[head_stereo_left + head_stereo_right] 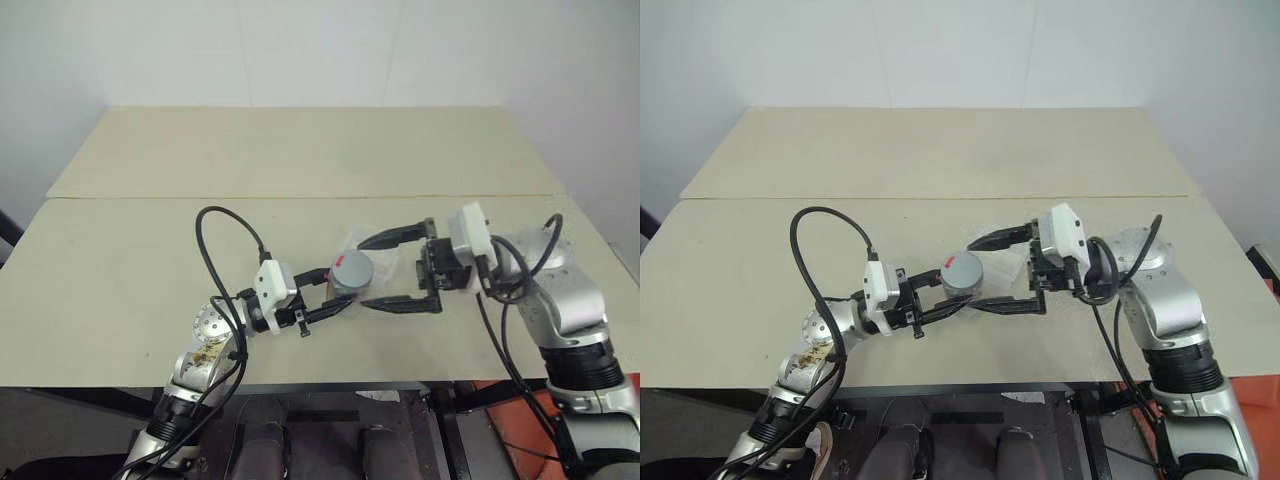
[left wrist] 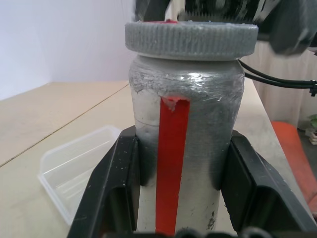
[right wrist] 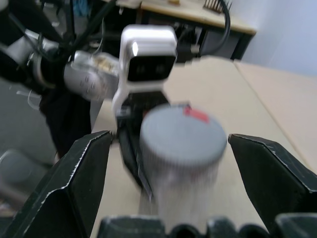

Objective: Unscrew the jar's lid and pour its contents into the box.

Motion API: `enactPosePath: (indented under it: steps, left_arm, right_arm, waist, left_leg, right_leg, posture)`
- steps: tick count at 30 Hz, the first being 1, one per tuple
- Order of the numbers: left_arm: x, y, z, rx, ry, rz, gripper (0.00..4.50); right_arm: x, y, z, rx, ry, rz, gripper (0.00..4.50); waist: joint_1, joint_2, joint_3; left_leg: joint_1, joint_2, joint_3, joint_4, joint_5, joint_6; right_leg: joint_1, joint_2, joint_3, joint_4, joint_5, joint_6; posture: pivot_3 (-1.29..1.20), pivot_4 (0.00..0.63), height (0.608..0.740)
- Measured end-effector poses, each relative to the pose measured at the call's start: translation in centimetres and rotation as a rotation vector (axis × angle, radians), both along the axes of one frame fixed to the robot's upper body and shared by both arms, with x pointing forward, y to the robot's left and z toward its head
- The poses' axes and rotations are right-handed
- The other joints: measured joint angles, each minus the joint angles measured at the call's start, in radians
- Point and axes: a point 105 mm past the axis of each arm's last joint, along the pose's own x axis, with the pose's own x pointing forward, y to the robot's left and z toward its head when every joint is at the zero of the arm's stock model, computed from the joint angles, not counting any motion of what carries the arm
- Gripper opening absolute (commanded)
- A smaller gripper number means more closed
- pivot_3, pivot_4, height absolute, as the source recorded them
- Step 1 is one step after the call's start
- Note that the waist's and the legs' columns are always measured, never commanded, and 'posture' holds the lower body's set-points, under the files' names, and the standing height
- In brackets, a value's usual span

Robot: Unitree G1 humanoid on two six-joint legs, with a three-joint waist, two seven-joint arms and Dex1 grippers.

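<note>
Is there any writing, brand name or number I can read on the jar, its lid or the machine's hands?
None can be read.
Jar: a plain red stripe, no letters.
Lid: a small red mark, no writing.
Clear box: no label.
Left hand and right hand: no readable markings.

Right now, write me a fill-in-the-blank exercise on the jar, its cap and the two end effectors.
1. The left end effector is shut on the silvery-grey cylindrical jar, whose side bears a vertical stripe coloured ____.
2. The round ribbed grey screw lid is still ____ the jar.
3. The right end effector stands ____, one finger on each side of the lid.
4. The clear plastic rectangular box lies on the ____.

Missing words: red; on; open; table
</note>
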Motion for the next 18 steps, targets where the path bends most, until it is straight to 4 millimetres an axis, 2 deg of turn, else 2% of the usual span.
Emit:
enactPosePath:
  steps: [8, 13, 18]
  left_arm:
    - [0.0, -0.3, 0.0, -0.001, -0.009, 0.004, 1.87]
    - [-0.1, -0.3, -0.1, -0.004, -0.011, 0.008, 1.87]
    - [0.0, -0.3, -0.1, -0.007, -0.009, 0.017, 1.87]
  right_arm:
    - [-0.1, 2.5, -0.2, 0.02, 0.005, 0.004, 4.42]
    - [0.8, 2.6, 0.3, 0.028, 0.014, -0.04, 4.42]
    - [1.3, 2.2, -0.1, 0.012, 0.041, -0.063, 4.42]
  waist:
    - [0.002, 0.0, 0.0]
    - [0.001, 0.0, 0.0]
    - [0.002, 0.0, 0.0]
  left_leg:
    - [0.0, 0.0, 0.0, 0.0, 0.0, 0.0]
    - [0.0, 0.0, 0.0, 0.0, 0.0, 0.0]
    - [0.0, 0.0, 0.0, 0.0, 0.0, 0.0]
  right_leg:
    - [0.0, 0.0, 0.0, 0.0, 0.0, 0.0]
    - [0.0, 0.0, 0.0, 0.0, 0.0, 0.0]
    - [0.0, 0.0, 0.0, 0.0, 0.0, 0.0]
  posture:
    - [0.0, 0.15, 0.74]
    - [0.0, 0.15, 0.74]
    - [0.0, 0.15, 0.74]
